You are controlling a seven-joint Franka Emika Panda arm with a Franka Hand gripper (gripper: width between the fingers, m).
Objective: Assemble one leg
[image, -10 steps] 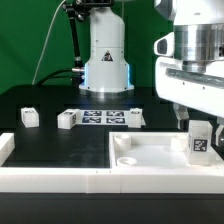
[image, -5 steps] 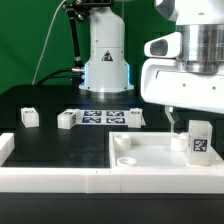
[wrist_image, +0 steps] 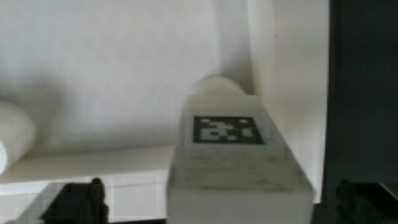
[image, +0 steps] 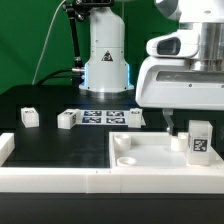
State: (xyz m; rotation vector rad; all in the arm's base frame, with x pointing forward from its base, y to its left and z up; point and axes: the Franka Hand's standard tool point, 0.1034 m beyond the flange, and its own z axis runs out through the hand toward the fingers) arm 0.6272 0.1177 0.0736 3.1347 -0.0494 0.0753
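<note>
In the exterior view, the arm's bulky white wrist fills the upper part toward the exterior view's right, and the gripper (image: 180, 125) hangs just above the big flat white square piece (image: 150, 158) with its raised rim and round corner socket (image: 122, 143). One leg (image: 200, 141), a small white block with a black-and-white tag facing the camera, stands upright on that square piece near its edge at the exterior view's right, just beside one dark finger (image: 169, 124). The block looks free of the jaws here; the second finger is out of view past the picture's right edge. Three more legs sit on the black worktop (image: 50, 140) farther back: one (image: 29, 117) at the exterior view's left, one (image: 67, 119) next to the marker board (image: 100, 117), and one (image: 134, 118) at the board's other end. A white rail (image: 50, 179) runs along the front edge.

In the wrist view, the tagged leg (wrist_image: 228, 150) stands between the two dark fingertips (wrist_image: 75, 200), with a clear gap on either side, so the jaws are released and grasp nothing. The white square piece (wrist_image: 107, 60) lies behind it.
</note>
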